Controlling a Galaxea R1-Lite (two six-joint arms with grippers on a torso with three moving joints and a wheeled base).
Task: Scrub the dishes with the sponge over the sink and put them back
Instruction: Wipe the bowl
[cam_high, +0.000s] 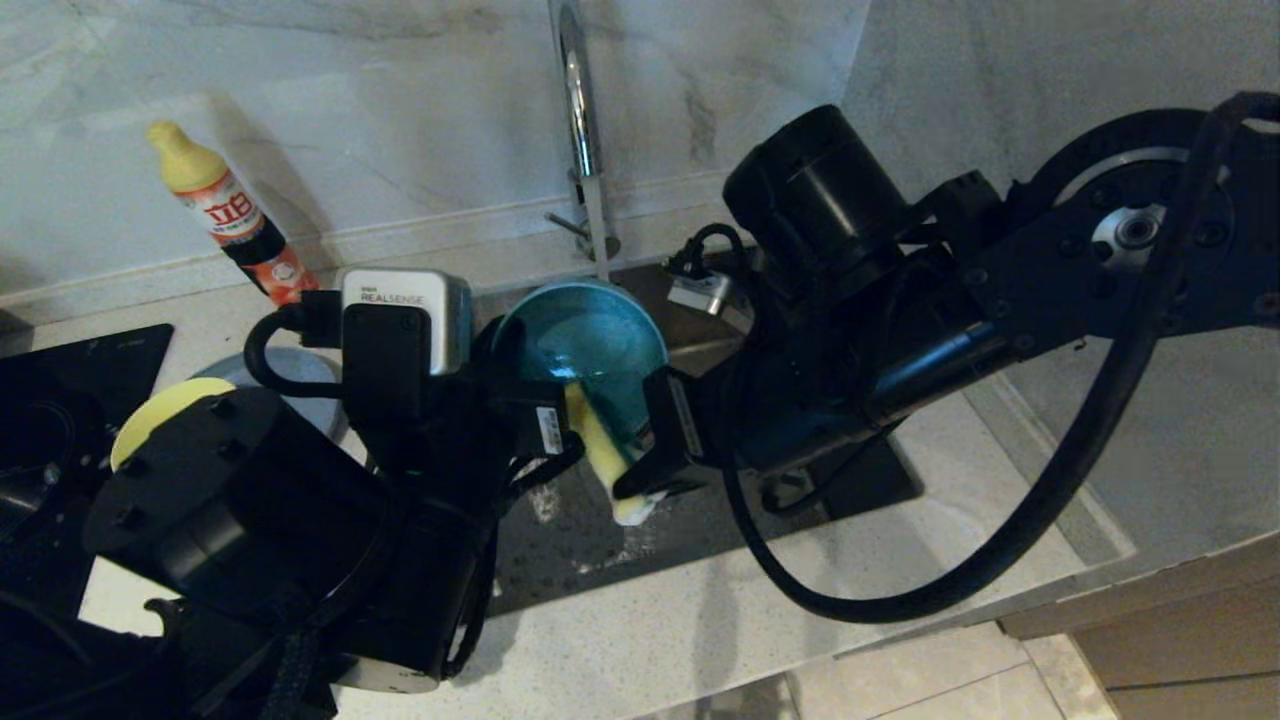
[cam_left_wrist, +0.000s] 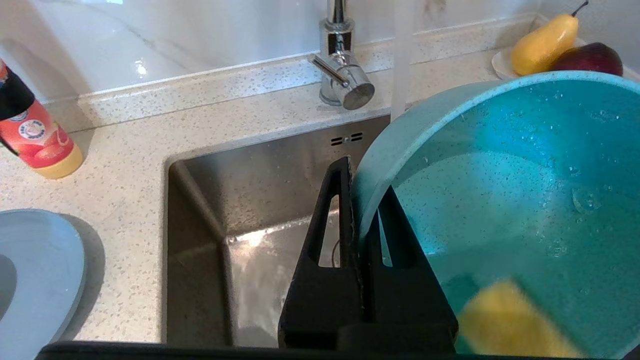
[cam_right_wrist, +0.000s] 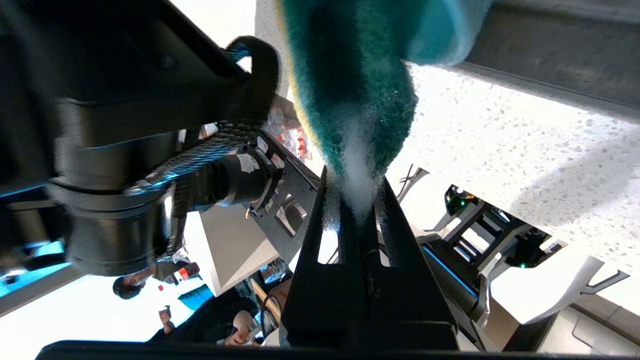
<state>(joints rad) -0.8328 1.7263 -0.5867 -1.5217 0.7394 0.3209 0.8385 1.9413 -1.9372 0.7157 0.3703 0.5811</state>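
Sink (cam_left_wrist: 210, 200) — pear (cam_left_wrist: 542, 37) perhaps, wrist-only.

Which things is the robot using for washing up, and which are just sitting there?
For the washing: teal bowl in the left claw, sponge in the right claw, sink, tap, grey-blue plate, yellow bowl.

Just sitting there: soap bottle, pear, red fruit.

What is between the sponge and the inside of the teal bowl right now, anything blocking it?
Nothing visible. The right hand is shut on the sponge, which lies against the inside of the teal bowl. The left hand pinches the bowl's rim, tilted over the sink.
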